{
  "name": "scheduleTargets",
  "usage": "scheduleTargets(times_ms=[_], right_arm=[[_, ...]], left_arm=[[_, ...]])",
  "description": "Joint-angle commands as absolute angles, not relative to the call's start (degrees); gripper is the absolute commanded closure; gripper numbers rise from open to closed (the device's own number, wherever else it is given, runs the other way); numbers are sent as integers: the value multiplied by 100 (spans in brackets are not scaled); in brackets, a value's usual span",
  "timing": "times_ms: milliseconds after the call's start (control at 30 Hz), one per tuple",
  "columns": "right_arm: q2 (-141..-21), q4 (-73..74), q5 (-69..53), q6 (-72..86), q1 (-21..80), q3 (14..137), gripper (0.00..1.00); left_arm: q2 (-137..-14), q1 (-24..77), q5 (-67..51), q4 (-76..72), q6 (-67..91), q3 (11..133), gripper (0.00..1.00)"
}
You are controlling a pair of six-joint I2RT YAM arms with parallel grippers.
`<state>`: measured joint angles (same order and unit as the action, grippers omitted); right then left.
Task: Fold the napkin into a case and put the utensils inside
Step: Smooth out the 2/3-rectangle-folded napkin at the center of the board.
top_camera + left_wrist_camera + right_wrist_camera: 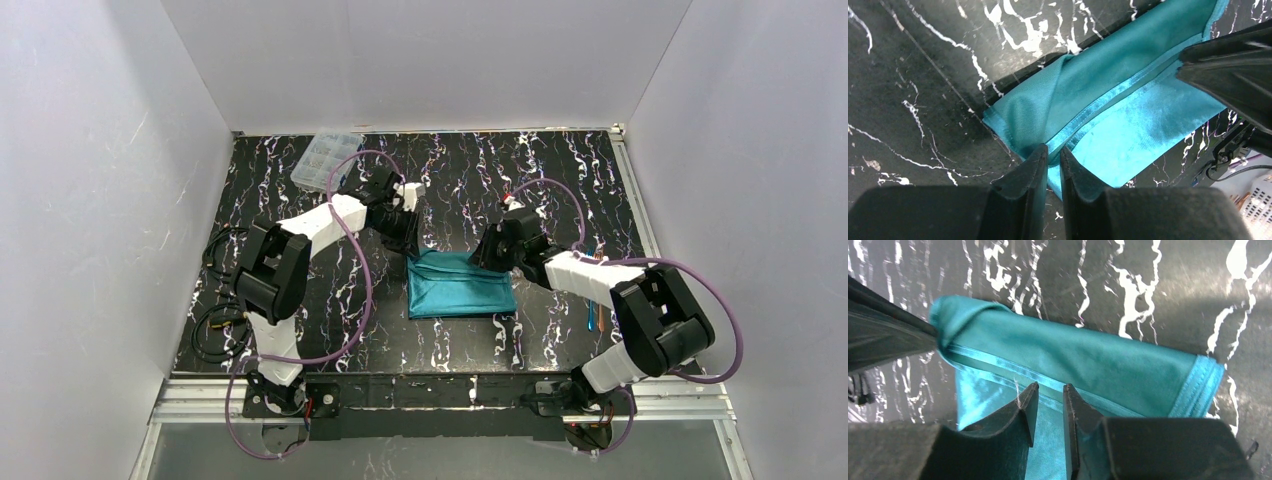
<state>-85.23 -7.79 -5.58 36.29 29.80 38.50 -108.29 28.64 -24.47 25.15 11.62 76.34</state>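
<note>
Currently my left jaws point(1053, 161) stand shut at the napkin's point(460, 284) hem, my right jaws are opening over the napkin, nothing between them; folding unfinished, utensils point(592, 318) still outside.

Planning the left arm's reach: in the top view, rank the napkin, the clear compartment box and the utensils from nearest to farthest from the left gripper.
1. napkin: right at the left gripper, centre of the table.
2. clear compartment box: far-left corner.
3. utensils: right side, beyond the napkin.

i see a black table point(560, 190) with white marbling. on it lies the folded teal napkin point(460, 285) mid-table, a clear compartment box point(325, 158) at the far left corner, and utensils point(593, 315) near the right edge.
</note>
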Motion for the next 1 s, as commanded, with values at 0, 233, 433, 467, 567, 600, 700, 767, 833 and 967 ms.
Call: scheduleTargets(times_ms=[0, 233, 433, 467, 567, 600, 700, 767, 833, 967], right_arm=[[-8521, -792, -696, 3676, 3045, 4375, 65], [-9011, -1106, -909, 3891, 3265, 4770, 61], [-9586, -1392, -1052, 4072, 3604, 5129, 61], [-9681, -1489, -1074, 4127, 3654, 5132, 61], [-9930, -1749, -1154, 4253, 3796, 5150, 62], [-10000, -1795, -1159, 4275, 3837, 5158, 62], [-10158, -1841, -1170, 4305, 3921, 5161, 63], [-10221, -1854, -1161, 4310, 3962, 5130, 63], [-10258, -1898, -1159, 4347, 3993, 5063, 64], [-10294, -1940, -1140, 4397, 4044, 4974, 65]], left_arm=[[-10508, 2725, -2637, 2391, 1312, 7347, 86], [-10521, 2652, -2468, 2373, 1303, 7255, 81], [-10520, 2549, -2595, 2333, 1301, 7228, 78], [-10490, 2549, -2697, 2311, 1306, 7198, 78], [-10375, 2549, -3025, 2290, 1323, 7151, 76], [-10288, 2549, -3113, 2274, 1351, 7140, 75], [-10075, 2536, -3143, 2296, 1372, 7125, 73], [-9992, 2496, -3005, 2315, 1363, 7144, 72], [-10031, 2420, -2885, 2321, 1383, 7193, 70], [-10312, 2363, -2801, 2375, 1380, 7338, 69]])
